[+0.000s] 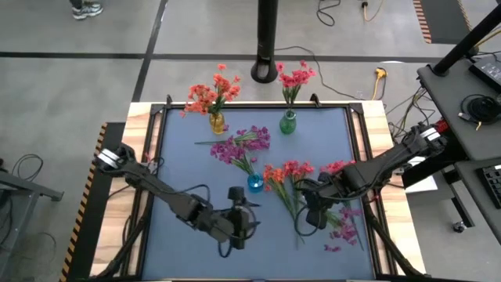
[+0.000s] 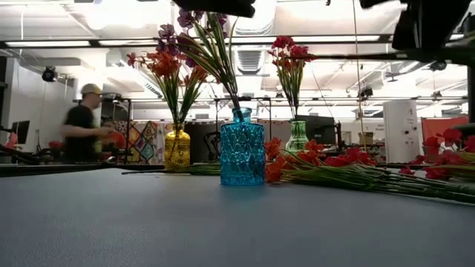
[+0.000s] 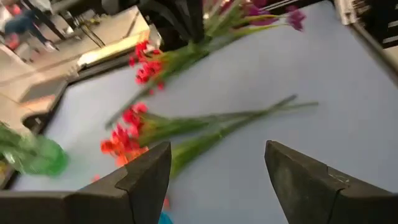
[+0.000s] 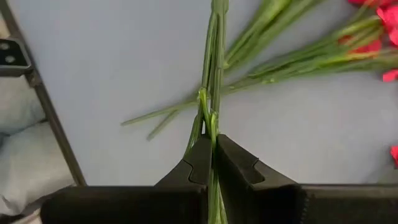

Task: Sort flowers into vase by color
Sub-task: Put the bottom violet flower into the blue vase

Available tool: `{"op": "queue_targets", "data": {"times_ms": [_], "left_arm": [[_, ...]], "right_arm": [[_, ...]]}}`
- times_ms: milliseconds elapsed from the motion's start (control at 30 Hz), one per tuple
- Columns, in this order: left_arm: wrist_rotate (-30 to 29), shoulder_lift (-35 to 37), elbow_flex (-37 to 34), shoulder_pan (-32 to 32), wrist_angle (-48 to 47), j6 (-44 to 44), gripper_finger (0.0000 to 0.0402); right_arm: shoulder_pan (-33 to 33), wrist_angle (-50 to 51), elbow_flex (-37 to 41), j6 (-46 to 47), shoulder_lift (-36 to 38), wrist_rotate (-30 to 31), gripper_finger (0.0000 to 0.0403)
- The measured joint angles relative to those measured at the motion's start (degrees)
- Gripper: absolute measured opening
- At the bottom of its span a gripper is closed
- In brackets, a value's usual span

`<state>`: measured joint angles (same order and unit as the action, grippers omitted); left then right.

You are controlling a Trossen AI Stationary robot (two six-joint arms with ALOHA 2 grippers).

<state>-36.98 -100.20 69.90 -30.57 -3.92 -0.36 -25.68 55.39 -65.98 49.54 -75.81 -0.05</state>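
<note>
Three vases stand on the blue mat: a yellow one with orange flowers, a green one with red-pink flowers, and a blue one with purple flowers. Loose orange-red sprigs and red-pink sprigs lie flat on the mat's right half. My right gripper is above them, shut on a green stem. My left gripper hangs open near the mat's front, just in front of the blue vase, with nothing between its fingers. My right gripper pinches a thin green stem between its two fingertips, coming down at a slant from above. The stem, two or three strands together, runs on ahead of the fingers and out of the wrist view. Its blossom does not show there, but it is purple.
A purple sprig lies on the mat between the yellow and green vases. A black post stands beyond the far edge. Black rails frame the mat. A person moves in the room behind the table.
</note>
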Motion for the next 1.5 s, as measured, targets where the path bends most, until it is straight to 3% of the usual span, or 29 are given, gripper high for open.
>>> {"op": "queue_targets", "data": {"times_ms": [300, 500, 1067, 1500], "left_arm": [[0.0, -4.3, 7.6, 3.6, -0.1, 11.0, 0.0242], [8.2, -4.8, 8.0, 6.8, 0.1, 11.4, 0.0242], [9.7, -8.5, 8.3, 9.8, 2.5, 11.8, 0.0241], [9.5, -10.7, 8.3, 10.0, 5.7, 11.2, 0.0164]], "right_arm": [[-1.2, 0.1, -2.1, -2.1, -3.0, -0.4, 0.0013], [-1.2, 0.1, -2.1, -1.8, -3.1, -0.6, 0.0013], [-1.2, -0.3, -3.0, -1.6, -3.8, -5.0, 0.0013], [-1.2, -0.4, -3.0, -1.6, -3.8, -6.4, 0.0013]]}}
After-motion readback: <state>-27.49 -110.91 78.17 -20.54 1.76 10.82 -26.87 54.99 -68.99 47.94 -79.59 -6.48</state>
